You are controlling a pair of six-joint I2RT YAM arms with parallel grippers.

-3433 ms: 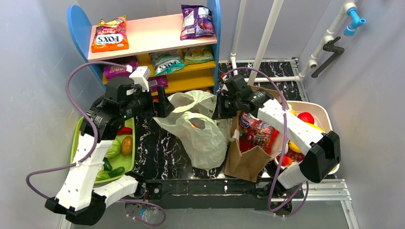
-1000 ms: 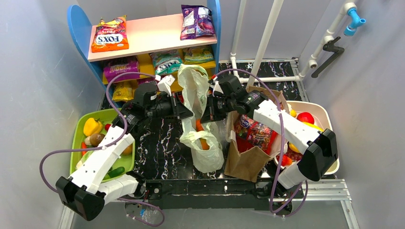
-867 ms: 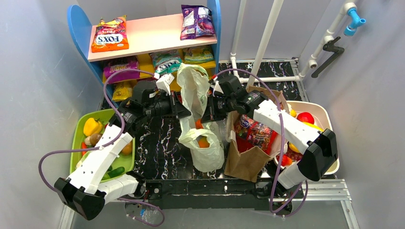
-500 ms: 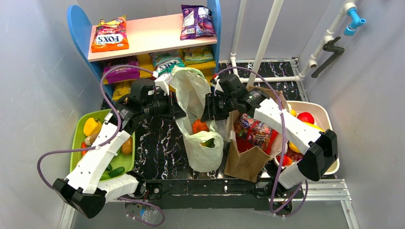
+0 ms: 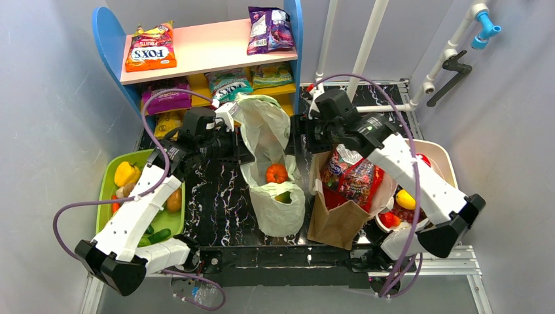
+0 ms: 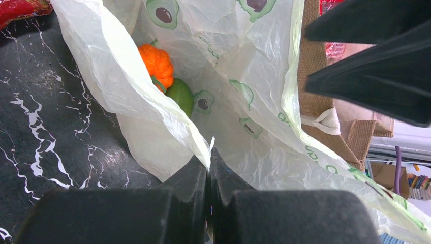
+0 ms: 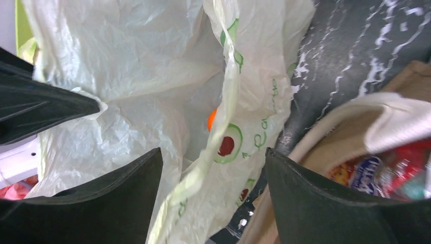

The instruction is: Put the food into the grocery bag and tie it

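The pale-green grocery bag point(image 5: 275, 216) stands in the middle of the black marble table with its mouth open upward. An orange-red round piece of food point(image 5: 276, 173) and a green one point(image 5: 283, 195) lie inside it, and both show in the left wrist view, the orange piece point(image 6: 156, 60) above the green piece point(image 6: 180, 95). My left gripper point(image 5: 243, 154) is shut on the bag's left rim point(image 6: 167, 127). My right gripper point(image 5: 298, 139) is open just right of the bag. A loose handle strip point(image 7: 231, 91) hangs between its fingers, ungripped.
A brown paper bag point(image 5: 340, 219) with snack packets stands right against the grocery bag. A green tray point(image 5: 108, 190) with vegetables lies at the left, a white basin point(image 5: 446, 157) of fruit at the right. A shelf point(image 5: 209, 49) with snack packets stands behind, with white pipes point(image 5: 363, 49) beside it.
My right gripper has opened, let go of the bag's right side and risen. The bag's mouth has spread wider. My left gripper keeps its hold.
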